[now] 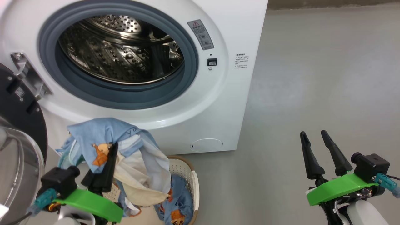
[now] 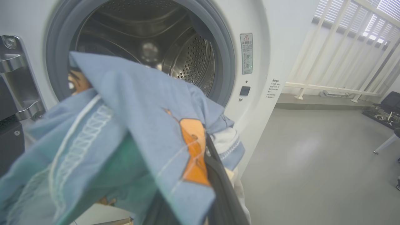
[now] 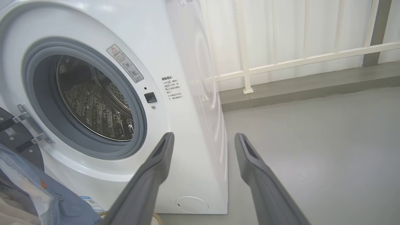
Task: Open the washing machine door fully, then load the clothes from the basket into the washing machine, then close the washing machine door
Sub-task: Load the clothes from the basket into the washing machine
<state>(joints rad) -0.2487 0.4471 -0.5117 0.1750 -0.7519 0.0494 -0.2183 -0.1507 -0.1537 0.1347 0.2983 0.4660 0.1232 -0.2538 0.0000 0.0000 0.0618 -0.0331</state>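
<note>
The white washing machine [image 1: 225,103] stands with its steel drum [image 1: 122,50] bare and its black glass-bowled door [image 1: 18,137] swung open at the left. My left gripper [image 1: 112,148] is shut on a light-blue bear-print garment [image 1: 103,140], lifted above the cream basket [image 1: 187,175], its cream lining hanging down. More clothes [image 1: 176,203] lie inside the basket. In the left wrist view the held garment [image 2: 131,125] drapes over my fingers [image 2: 218,175] in front of the drum opening [image 2: 150,40]. My right gripper [image 1: 314,136] hovers open over the floor at the right, holding nothing [image 3: 203,140].
Grey floor [image 1: 312,78] stretches to the right of the machine. A white railing [image 3: 281,65] runs along the wall behind. The door hinge [image 1: 28,78] juts out at the machine's left. Dark equipment [image 2: 387,109] sits far right in the left wrist view.
</note>
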